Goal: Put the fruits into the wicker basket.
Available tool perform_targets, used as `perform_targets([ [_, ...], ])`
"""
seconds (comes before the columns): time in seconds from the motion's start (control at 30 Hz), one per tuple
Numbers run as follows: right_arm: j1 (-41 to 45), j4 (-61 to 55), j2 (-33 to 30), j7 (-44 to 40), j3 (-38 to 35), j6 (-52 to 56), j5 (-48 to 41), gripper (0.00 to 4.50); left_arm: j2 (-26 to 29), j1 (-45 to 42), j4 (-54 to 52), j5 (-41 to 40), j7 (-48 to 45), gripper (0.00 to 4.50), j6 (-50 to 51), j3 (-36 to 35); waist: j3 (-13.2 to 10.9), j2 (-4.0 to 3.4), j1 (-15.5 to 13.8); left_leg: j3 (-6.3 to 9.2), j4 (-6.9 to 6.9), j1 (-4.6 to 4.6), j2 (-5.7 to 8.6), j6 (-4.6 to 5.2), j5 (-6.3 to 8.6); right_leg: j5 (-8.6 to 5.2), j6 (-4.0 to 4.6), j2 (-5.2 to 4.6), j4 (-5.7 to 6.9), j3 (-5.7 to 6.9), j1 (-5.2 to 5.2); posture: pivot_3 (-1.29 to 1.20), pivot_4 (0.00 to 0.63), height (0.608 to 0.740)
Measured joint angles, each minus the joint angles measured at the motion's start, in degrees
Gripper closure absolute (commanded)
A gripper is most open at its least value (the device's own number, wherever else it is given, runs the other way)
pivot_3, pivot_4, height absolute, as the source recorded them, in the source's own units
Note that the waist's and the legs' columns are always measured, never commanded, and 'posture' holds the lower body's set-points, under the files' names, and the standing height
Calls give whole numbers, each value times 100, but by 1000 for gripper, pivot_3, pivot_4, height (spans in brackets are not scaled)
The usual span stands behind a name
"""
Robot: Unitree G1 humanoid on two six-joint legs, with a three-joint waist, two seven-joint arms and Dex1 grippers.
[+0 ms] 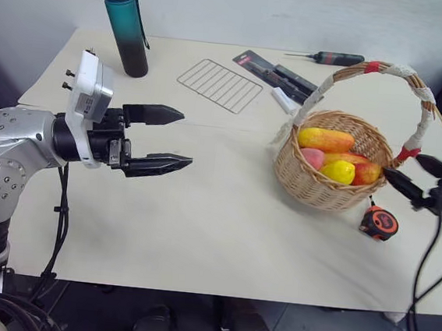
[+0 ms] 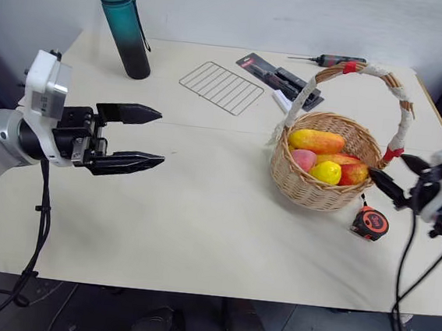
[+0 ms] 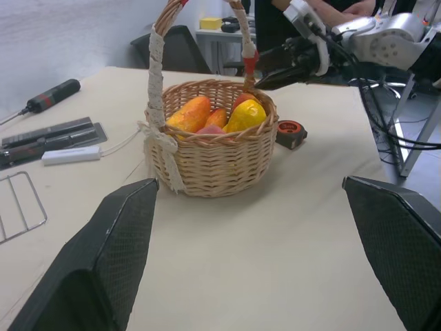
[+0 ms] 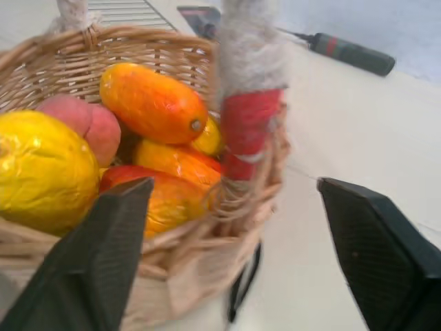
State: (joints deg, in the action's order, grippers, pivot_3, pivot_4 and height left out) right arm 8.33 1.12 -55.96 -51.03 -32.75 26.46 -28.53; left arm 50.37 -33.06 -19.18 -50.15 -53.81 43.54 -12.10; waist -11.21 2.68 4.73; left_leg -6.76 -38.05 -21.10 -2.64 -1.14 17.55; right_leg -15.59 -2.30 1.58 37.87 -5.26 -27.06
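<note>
beige tabletop [image 1: 199,226] against a pale wall; wicker basket [image 1: 321,179] holds fruits [image 1: 327,139]; both tools gape, empty.

No text, brand, number or sign could be read in any of the views. A red patch was seen at one end of the flat black package [image 1: 275,75] on the table, and it may have carried print, but nothing on it could be made out. The round face of the orange-and-black tape measure [image 1: 378,223] was shown too small for any marking to be told. No lettering was seen on the teal water bottle [image 1: 127,22], and no label was seen on the dark-handled screwdriver [image 1: 331,59].
</note>
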Motion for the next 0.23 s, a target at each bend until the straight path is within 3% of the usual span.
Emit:
perform_targets([
  [0.23, -1928, -242, -892, -1919, -2049, 1769, -758, 28, 20, 134, 268, 173, -445, 0, -179, 48, -4, 9, -12, 27, 13, 99, -4, 43, 32, -22, -19, 2, -60, 20, 149, 0, 150, 740],
])
